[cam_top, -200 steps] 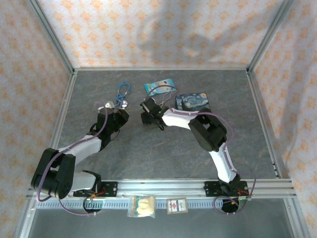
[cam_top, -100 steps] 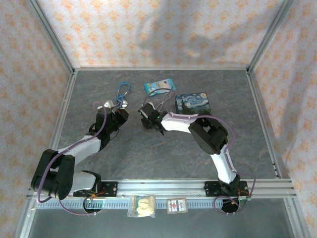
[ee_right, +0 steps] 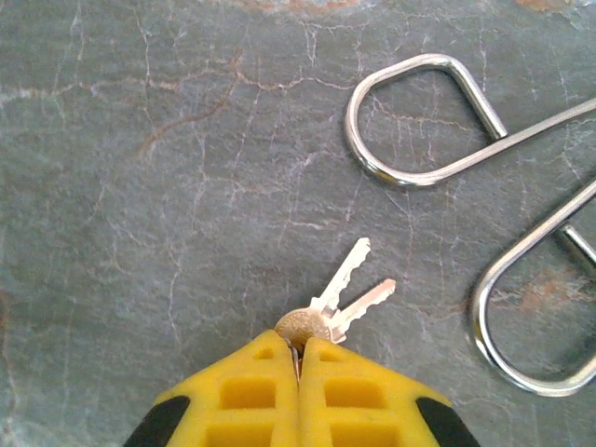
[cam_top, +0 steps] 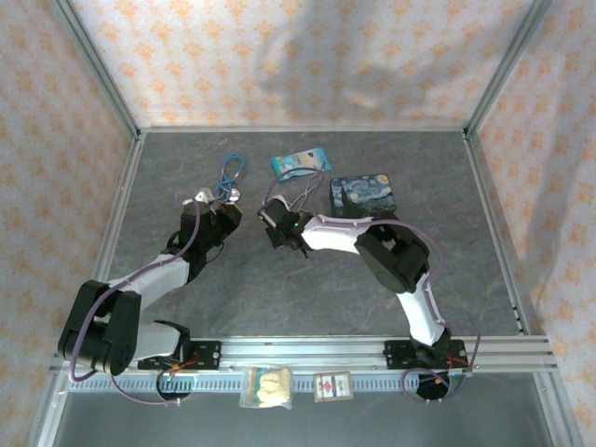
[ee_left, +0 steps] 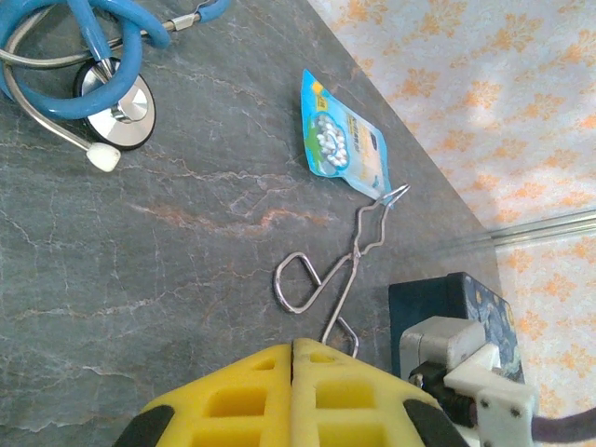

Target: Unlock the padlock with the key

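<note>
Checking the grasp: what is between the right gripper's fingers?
The right gripper pinches the key by its round head. Two toothed blades stick out over the table, beside the forceps loops. How much of the head lies inside is covered by the gripper.

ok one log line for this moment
right gripper: shut on key | left gripper: shut, near stethoscope | key: beside forceps, apart

The right gripper point(cam_top: 274, 220) has shifted away from the blue pouch point(cam_top: 300, 164), toward the near edge of the table. The forceps point(cam_top: 304, 197), partly covered by the gripper a second ago, now lie more exposed beyond it.
</note>
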Controlling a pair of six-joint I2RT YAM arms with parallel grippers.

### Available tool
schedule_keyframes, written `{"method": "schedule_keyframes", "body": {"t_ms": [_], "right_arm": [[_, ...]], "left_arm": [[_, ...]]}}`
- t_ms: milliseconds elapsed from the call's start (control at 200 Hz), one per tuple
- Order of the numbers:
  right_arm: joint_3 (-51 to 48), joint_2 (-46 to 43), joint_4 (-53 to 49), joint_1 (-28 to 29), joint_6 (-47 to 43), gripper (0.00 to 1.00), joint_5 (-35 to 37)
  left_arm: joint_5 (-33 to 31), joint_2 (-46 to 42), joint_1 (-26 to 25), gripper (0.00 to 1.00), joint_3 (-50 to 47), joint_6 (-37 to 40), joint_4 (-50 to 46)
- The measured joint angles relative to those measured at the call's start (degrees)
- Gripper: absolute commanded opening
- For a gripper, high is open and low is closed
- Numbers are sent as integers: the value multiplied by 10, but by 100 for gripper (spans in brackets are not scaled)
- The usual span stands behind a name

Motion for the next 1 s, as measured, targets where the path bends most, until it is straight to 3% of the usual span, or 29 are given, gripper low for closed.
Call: {"method": "schedule_keyframes", "body": {"t_ms": [130,220,410,631,1001], "right_arm": [[-52,-41,7,-8,-35,0,-32],[-89,-80,8,-32,-46,0,-97],[-108,-123,13,-92,-53,0,-233],[-142,-134,37,-90,-53,0,-324],[-188,-219,84,-113,-21,0,-440]], "left_arm": [[17,-6,0,0,-5,-24,15],[31,-14,0,0,-28,-55,50],[38,-23,-31,11,-96,-143,111],[24,-13,-91,29,-122,-227,190],[31,74,-102,35,-122,-297,300]]}}
